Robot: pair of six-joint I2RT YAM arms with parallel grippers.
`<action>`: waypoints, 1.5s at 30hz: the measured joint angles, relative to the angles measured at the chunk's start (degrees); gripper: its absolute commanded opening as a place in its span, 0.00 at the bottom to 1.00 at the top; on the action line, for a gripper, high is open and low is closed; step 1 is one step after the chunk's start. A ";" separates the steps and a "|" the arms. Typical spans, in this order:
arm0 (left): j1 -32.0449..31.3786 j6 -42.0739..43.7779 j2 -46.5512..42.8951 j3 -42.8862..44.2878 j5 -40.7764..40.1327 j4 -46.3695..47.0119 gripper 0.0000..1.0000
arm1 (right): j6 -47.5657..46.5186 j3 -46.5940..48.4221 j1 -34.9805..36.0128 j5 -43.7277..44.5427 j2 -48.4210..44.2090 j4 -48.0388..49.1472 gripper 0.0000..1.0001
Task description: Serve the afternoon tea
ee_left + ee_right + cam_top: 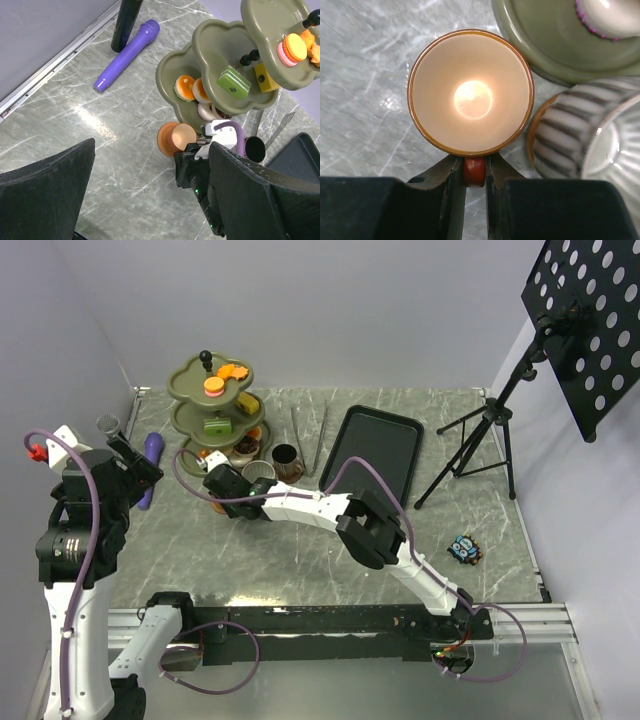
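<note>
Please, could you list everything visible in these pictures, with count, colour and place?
tiered stand: one, olive-green, far left
pastries: several, orange, pink, green, yellow, on its tiers
copper cup: one, beside the stand
striped cup: one, grey, beside copper cup
dark cup: one, right of striped cup
tongs: one, metal, left of tray
tray: one, black, back centre
microphone-like object: one, purple, left of stand
small toy: one, multicoloured, near right
tripod stand: one, black, far right
left fingers: open, empty
right fingers: shut on copper cup's handle
</note>
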 measured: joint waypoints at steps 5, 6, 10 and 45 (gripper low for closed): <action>0.00 -0.02 0.00 -0.13 0.00 0.07 1.00 | -0.17 -0.02 0.00 0.07 0.92 -0.22 0.36; 0.00 -0.02 -0.02 -0.26 0.00 0.02 1.00 | -0.42 -0.02 0.00 0.09 0.92 -0.20 0.40; 0.00 0.00 0.00 -0.59 0.00 0.00 1.00 | -0.57 -0.02 0.00 0.11 0.94 -0.20 0.56; 0.00 -6.21 -4.72 -6.49 -4.00 2.89 1.00 | 7.45 -48.76 -21.11 -4.83 -55.80 6.64 0.89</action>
